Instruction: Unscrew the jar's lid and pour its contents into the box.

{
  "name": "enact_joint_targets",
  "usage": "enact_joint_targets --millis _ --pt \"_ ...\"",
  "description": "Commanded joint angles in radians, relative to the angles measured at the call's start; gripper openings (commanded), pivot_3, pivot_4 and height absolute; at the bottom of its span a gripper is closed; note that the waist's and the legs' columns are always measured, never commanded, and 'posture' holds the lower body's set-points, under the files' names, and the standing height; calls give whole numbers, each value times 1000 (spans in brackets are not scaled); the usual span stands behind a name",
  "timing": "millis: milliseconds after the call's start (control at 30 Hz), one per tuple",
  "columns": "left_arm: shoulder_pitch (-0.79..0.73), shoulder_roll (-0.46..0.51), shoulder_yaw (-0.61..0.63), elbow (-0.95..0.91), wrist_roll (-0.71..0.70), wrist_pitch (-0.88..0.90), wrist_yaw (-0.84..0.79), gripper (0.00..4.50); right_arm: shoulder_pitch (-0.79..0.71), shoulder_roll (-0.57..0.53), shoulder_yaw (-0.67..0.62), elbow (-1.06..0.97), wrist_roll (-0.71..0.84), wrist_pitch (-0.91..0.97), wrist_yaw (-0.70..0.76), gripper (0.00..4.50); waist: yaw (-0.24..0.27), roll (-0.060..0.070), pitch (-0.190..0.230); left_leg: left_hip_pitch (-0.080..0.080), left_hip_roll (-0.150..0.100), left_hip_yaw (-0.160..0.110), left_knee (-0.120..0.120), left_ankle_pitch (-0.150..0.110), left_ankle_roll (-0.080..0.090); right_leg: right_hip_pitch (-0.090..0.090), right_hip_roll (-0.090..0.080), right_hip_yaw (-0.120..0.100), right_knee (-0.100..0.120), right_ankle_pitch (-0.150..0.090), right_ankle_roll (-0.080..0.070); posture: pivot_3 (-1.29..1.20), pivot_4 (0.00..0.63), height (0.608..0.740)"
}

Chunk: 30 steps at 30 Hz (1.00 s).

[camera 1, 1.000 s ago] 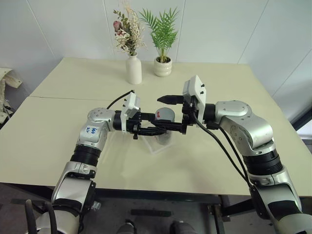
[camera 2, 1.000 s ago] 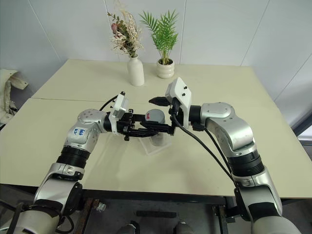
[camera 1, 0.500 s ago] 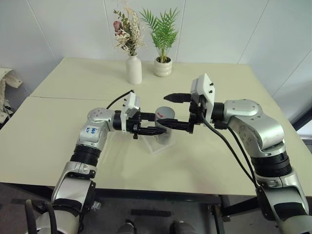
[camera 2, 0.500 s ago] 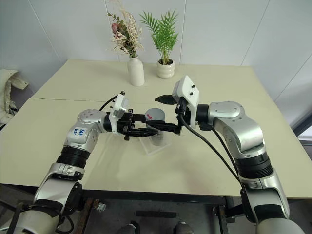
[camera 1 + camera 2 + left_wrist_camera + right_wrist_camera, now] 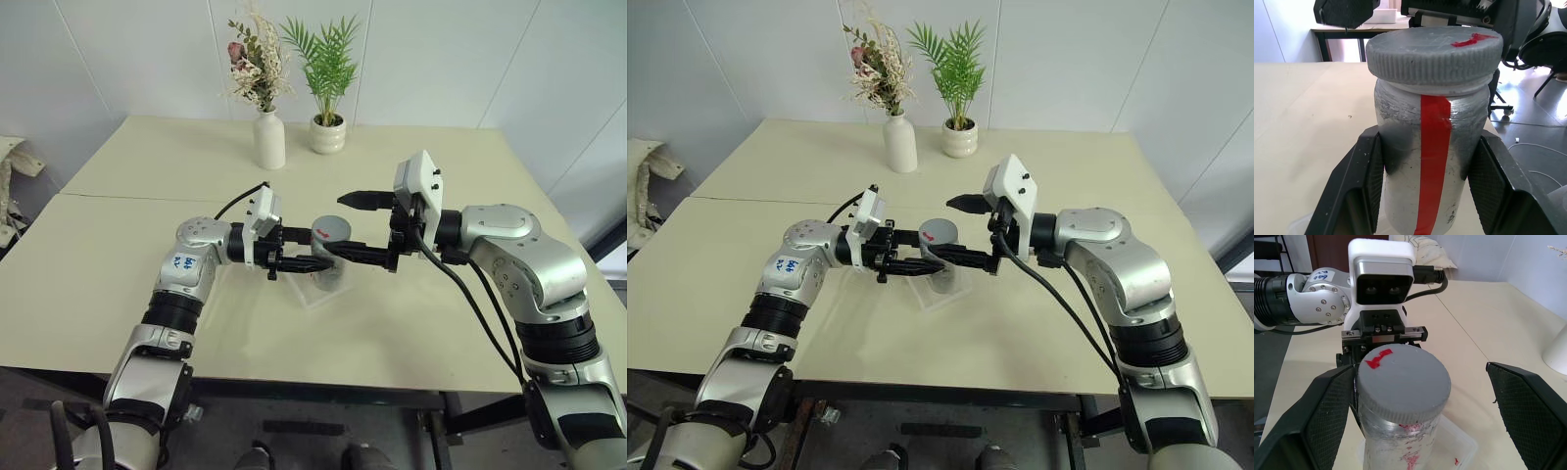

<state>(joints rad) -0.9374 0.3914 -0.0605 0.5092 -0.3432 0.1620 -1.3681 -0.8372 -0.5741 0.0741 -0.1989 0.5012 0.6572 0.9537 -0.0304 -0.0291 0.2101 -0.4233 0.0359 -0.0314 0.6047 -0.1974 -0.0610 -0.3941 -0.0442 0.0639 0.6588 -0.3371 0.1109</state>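
Observation:
The jar (image 5: 1430, 161) is silvery with a red stripe and stands upright in the air just above the clear box (image 5: 315, 291). My left gripper (image 5: 312, 253) is shut on its body, one finger (image 5: 1367, 182) on each side. The grey lid (image 5: 1403, 382), marked in red, sits on the jar's mouth. From the right, my right gripper (image 5: 335, 223) reaches in level and open. Its fingers (image 5: 1327, 416) stand wide on either side of the lid without touching it. The contents are hidden inside the jar.
A white vase (image 5: 268, 140) of dried flowers and a white pot (image 5: 327, 134) with a green plant stand at the back of the cream table (image 5: 441, 323). The box rests on the table under both grippers.
My right gripper has drawn back a little to the right, so its open fingers reach less far past the lid. The left gripper and jar have not moved.

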Motion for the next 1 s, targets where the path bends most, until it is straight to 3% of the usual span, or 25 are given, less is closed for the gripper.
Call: enact_joint_targets --millis 33,1000 --pt "-39 -2 5 -14 0 -18 -3 2067 -14 13 -18 -31 31 -1 1 4480 0 0 0 0 0 0 0 0 0 0 0 0 0 0 0 0 150 740" --pt "-38 -8 2 -16 1 -49 -7 2067 -83 63 29 52 6 -19 19 4480 0 0 0 0 0 0 0 0 0 0 0 0 0 0 0 0 150 740"
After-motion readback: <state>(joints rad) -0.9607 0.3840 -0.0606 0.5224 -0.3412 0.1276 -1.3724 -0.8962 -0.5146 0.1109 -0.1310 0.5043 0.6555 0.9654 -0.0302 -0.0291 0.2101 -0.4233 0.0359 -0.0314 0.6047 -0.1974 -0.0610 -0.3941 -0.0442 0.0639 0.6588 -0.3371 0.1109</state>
